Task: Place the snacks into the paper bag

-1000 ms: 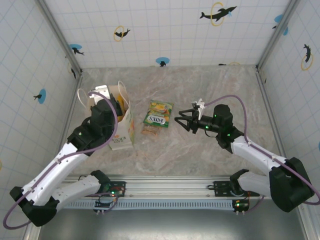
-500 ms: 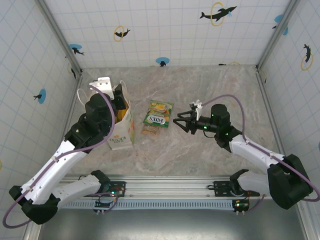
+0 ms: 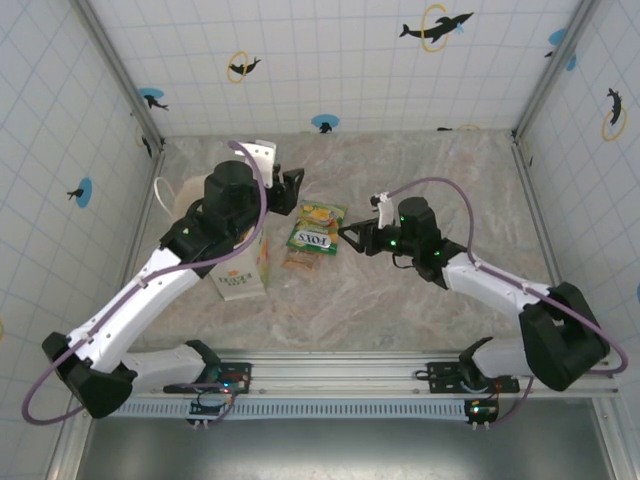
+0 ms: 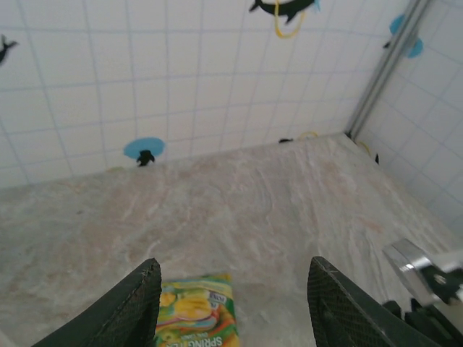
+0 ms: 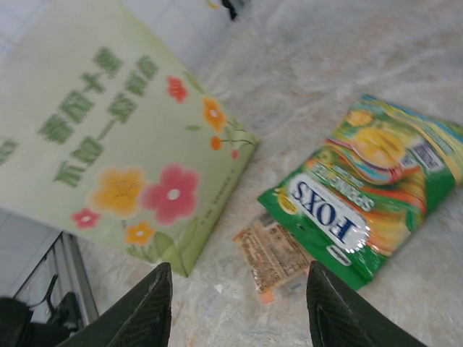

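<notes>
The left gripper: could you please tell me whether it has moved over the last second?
Yes. In the top view the left gripper has swung rightward, from over the paper bag to beyond its right edge, nearer the green FOX'S packet.

The counter [image 3: 420, 160] looks like pale brown stone with wavy marks. White tile walls [image 3: 330, 60] stand on three sides. A dark dolphin jumping through a yellow ring [image 3: 436, 27] is at the top right of the frame. A blue dot [image 3: 324, 123] with a small dark fish sits low on the back wall. Grey metal posts [image 3: 118, 70] stand in the corners. A metal rail [image 3: 340, 368] runs along the bottom.
</notes>
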`<state>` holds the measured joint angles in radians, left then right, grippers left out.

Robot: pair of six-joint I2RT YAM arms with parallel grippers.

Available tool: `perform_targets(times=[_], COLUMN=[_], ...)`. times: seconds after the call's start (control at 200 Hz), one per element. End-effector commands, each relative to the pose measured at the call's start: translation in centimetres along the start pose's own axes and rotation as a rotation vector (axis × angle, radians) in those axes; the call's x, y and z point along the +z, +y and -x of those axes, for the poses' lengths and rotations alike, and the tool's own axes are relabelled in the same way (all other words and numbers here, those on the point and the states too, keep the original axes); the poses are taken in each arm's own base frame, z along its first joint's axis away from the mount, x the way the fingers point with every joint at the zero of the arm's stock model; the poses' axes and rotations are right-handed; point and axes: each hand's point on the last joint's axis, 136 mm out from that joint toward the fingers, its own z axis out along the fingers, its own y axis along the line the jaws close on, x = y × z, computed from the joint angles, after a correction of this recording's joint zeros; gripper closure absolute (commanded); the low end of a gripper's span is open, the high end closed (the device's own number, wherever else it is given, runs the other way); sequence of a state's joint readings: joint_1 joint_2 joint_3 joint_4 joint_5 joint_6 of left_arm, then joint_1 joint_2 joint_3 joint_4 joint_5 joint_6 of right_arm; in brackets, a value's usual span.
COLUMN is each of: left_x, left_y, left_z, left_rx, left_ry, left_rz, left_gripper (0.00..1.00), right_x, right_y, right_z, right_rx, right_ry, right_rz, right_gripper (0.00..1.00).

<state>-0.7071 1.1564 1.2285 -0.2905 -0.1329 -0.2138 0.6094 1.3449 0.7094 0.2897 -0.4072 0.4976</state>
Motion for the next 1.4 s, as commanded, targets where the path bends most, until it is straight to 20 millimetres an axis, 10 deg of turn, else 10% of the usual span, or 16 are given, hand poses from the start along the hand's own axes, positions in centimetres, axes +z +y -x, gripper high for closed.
perform_targets(times=[0.0, 0.545, 1.396], left_x=[0.3, 3.2, 5.8], left_y=[-1.3, -3.1, -4.5], left_z=[-1.2, -3.8, -7.9], left_rx=[-0.033, -0.095, -0.153], left_ry=[0.035, 0.127, 0.331], left_rz=[-0.073, -0.157, -0.202], left_gripper=[0.45, 0.45, 0.49], right_x=[1.4, 7.6, 14.3], right_y=[-2.1, -10.4, -16.3], right_z=[0.5, 2.0, 1.6], right_rx=[0.125, 0.284, 0.395], right_ry=[0.019, 0.073, 0.129], right_rz=[-0.111, -0.197, -0.106], right_gripper=[0.48, 0.44, 0.44])
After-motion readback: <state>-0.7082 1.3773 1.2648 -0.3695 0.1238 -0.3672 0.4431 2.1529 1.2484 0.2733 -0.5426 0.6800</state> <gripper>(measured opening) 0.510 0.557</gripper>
